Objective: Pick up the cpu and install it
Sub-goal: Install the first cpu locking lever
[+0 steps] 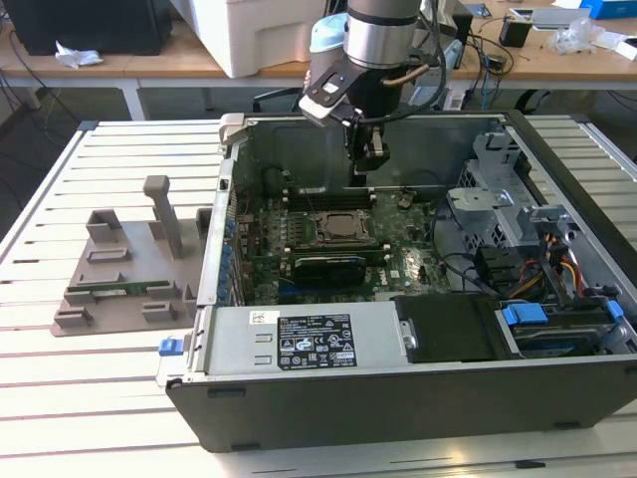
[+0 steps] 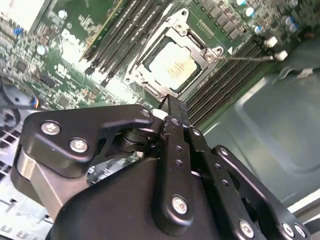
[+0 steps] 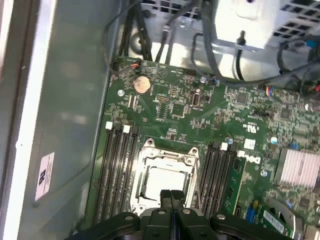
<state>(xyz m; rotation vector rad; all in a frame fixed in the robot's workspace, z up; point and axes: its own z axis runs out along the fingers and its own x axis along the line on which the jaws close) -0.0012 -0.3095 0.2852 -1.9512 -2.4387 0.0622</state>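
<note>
Quick count from me: one computer case (image 1: 398,398) on the counter (image 1: 109,398), with one motherboard (image 3: 175,107) inside. One cpu (image 3: 165,177), sitting in the one socket (image 3: 150,150). Two banks of memory slots (image 3: 120,170), one on either side of that socket, though I can't count the individual slots for sure. One coin battery (image 3: 141,84), one finned silver heatsink (image 3: 297,167), one black expansion card (image 1: 320,267), one power supply (image 1: 299,339). One grey moulded tray (image 1: 119,274) outside the case. One arm (image 1: 383,30), one gripper (image 1: 370,164). Three blue plastic tabs (image 1: 525,314) that I can make out.
</note>
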